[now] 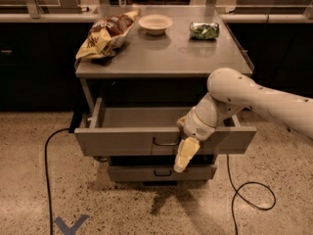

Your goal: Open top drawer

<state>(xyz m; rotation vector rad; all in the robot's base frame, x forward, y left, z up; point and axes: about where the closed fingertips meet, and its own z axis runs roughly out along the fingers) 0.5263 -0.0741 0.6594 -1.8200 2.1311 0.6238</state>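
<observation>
The top drawer [117, 141] of the grey metal cart stands pulled out toward me, and its shallow grey tray [142, 117] shows empty. Its small dark wire handle [165, 142] sits at the centre of the front. My gripper [182, 158] hangs down in front of the drawer face, just right of the handle and slightly below it, over the drawer's lower edge. My white arm reaches in from the right and covers part of the drawer's right half.
A narrower grey drawer [146, 173] sits shut below. On the cart top [166, 58] lie a chip bag [105, 33], a white bowl [155, 23] and a green can [204, 30]. Black cables run on the floor at left [46, 180] and right [249, 195]. Dark counters stand behind.
</observation>
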